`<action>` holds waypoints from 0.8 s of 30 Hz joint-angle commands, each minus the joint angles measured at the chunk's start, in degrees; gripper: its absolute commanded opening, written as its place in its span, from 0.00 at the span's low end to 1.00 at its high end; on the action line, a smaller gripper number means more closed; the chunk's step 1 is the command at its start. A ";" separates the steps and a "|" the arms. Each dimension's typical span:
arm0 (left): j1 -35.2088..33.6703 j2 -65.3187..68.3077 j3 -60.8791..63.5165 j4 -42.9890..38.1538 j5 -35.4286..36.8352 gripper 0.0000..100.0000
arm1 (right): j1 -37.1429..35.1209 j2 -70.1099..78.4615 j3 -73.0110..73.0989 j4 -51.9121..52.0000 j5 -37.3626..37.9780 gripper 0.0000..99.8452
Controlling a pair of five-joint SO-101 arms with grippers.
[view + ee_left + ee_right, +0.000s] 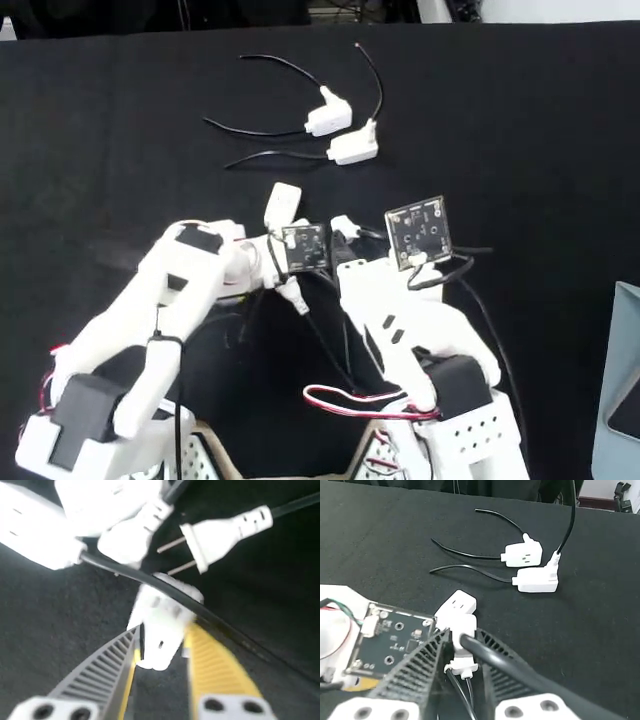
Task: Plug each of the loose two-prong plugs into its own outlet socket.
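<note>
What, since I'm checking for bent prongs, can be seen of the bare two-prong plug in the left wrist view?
The two-prong plug has a white moulded body, seemingly plastic, with a flared collar and a ribbed neck where its black cord leaves. Two thin metal prongs stick out bare, straight and parallel, in no socket. Behind it lies black cloth; what supports it cannot be told.

On the black cloth table, one white plastic outlet socket sits at the far centre, a second socket just in front and to its right with a white two-prong plug pushed into it, and a third socket well nearer.
</note>
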 commanded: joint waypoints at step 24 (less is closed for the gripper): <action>-10.68 0.09 -7.43 9.32 21.54 0.28 | 0.26 -0.66 0.04 0.18 0.00 0.01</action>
